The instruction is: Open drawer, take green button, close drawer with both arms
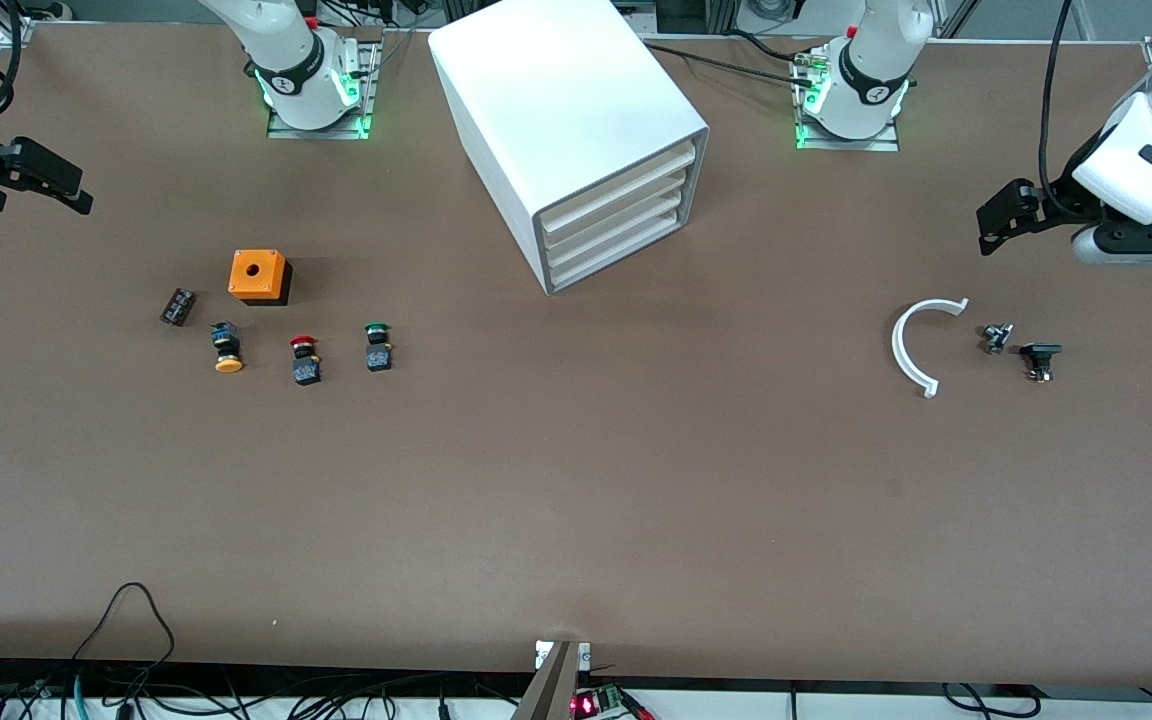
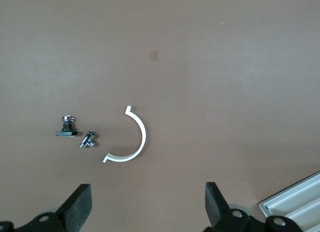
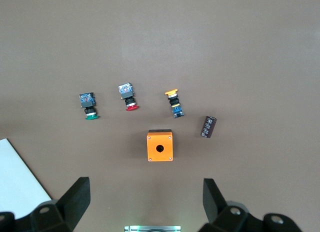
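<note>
Nearest the front camera on the brown counter (image 1: pixel 576 500) lie three push buttons in a row, toward the right arm's end. The yellow button (image 1: pixel 227 347) is closest to that end, the red button (image 1: pixel 305 360) sits in the middle, and the green button (image 1: pixel 378 346) is the one closest to the cabinet. All three lie on the open counter, apart from each other, below and ahead of the right gripper (image 1: pixel 36 180) in its wrist view. A small dark block (image 1: pixel 177 306) lies just beside the yellow button, a little farther from the camera. Farther again stands an orange box (image 1: pixel 259 276) with a round hole in its top, nearest of these things to the right gripper.

Toward the left arm's end, at about the same depth as the buttons, lie a white half-ring (image 1: pixel 918 343), a small metal part (image 1: pixel 996 337) and a black part (image 1: pixel 1039 358), all apart, under the left gripper's (image 1: pixel 1001 215) wrist camera.

Farther back, mid-counter between the two bases, stands the white cabinet (image 1: pixel 556 110), turned at an angle. All the drawers are pushed in; the lowest drawer (image 1: pixel 616 250) is closed.

The right gripper hangs over the counter's edge at its arm's end, fingers spread wide, holding nothing. The left gripper hangs likewise at its own end, fingers wide apart and empty.
</note>
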`<state>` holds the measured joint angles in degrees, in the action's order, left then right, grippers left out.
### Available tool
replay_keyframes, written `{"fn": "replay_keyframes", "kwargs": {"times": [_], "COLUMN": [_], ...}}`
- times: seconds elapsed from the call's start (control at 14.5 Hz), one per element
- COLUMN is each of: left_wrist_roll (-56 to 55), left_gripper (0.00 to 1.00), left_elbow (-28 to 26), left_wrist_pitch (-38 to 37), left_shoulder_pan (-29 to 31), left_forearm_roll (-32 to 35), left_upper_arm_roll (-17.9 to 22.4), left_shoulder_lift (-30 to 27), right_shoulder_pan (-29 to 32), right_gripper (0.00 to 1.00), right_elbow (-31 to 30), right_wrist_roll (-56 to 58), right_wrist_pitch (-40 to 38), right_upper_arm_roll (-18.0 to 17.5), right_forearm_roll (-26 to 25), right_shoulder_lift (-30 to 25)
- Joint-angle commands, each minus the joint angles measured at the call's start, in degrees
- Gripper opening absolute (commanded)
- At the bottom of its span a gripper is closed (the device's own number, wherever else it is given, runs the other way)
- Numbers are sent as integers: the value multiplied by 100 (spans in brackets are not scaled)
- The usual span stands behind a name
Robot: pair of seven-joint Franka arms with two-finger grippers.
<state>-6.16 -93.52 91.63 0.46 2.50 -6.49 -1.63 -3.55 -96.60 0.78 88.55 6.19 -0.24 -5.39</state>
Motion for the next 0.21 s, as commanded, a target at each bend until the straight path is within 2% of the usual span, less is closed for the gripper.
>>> {"fn": "replay_keyframes", "kwargs": {"times": [0.0, 0.14], "left_wrist_roll": [141, 150], "left_gripper": [100, 100], "left_elbow": [185, 212], "left_wrist_pitch": [-31, -31], "left_shoulder_pan": [24, 24], "left_forearm_roll": [-31, -39], "left_upper_arm_roll": [-19, -19], "left_shoulder_lift": [93, 101], "right_shoulder_pan": [13, 13], "right_gripper": [100, 100], "right_elbow": [97, 97], "right_wrist_roll": [54, 54], "right_wrist_pitch": [-136, -136], "right_upper_arm_roll": [-21, -30], "right_forearm_roll": [-20, -28], "right_shoulder_lift": [3, 3]}}
